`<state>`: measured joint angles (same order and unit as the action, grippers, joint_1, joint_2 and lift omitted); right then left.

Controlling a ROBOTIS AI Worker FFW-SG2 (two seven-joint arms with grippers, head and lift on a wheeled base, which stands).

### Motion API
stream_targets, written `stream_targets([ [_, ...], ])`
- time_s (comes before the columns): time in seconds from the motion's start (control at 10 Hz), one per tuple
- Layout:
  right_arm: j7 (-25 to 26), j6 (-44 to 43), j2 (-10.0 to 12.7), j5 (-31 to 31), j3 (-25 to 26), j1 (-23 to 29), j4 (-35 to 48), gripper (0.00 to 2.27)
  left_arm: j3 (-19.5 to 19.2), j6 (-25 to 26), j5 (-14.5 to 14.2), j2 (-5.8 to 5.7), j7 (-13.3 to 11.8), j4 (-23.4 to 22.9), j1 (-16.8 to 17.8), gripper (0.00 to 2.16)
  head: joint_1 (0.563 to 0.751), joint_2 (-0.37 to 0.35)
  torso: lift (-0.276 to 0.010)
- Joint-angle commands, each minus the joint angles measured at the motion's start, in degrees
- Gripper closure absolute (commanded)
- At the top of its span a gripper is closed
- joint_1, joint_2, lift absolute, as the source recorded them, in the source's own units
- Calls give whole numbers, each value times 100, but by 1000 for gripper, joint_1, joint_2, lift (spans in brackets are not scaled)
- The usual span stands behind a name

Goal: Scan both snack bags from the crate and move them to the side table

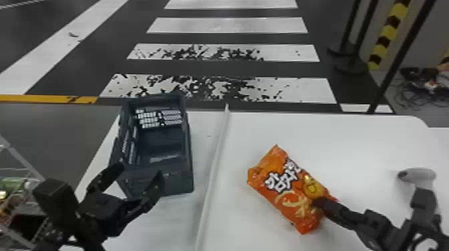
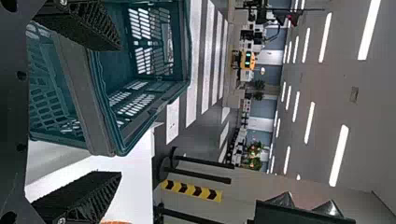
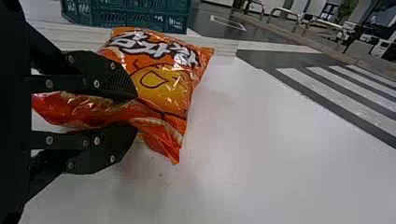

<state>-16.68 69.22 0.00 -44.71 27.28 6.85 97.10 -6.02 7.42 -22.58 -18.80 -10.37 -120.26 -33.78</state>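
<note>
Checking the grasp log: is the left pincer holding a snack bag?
No, the left pincer stands open, its fingers apart with nothing clasped between them.

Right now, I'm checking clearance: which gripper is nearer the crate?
Left: the left gripper is by the near end of the crate. The right gripper, farther right, holds the bag.

Orange snack bag [image 1: 284, 190] — slantwise, in right hand [image 1: 321, 204]

Crosswalk backdrop, kinda random lol
Head view's got a worn white crosswalk [image 1: 230, 25] at 12 o'clock, black posts [image 1: 350, 66] and a yellow-and-black striped strip [image 1: 389, 32] around 2, tangled cables [image 1: 409, 95] between 2 and 3, yellow floor line [image 1: 40, 98] around 9, metal-framed rack [image 1: 23, 160] near 8.
</note>
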Motion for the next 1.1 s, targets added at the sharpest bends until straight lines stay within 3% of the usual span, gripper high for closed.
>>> stream_targets([
  [0.0,-81,0,5,-117,41,9,-51,2243,4,-8,-18,8,0,29,3,39,695,67,-99],
  [0.2,-178,-18,5,-319,137,62,-7,2243,4,-8,-36,17,0,64,3,39,695,70,-99],
  [0.4,103,-773,5,-205,58,422,775,2243,4,-8,-53,25,9,90,3,39,695,66,-99],
  [0.8,965,-2162,5,1684,-803,967,2436,2243,30,-8,-62,34,9,125,38,39,695,-23,-99],
  [1.0,1422,-2795,5,3319,-1620,1160,2841,2243,30,-8,-71,34,9,125,38,39,695,-39,-99],
])
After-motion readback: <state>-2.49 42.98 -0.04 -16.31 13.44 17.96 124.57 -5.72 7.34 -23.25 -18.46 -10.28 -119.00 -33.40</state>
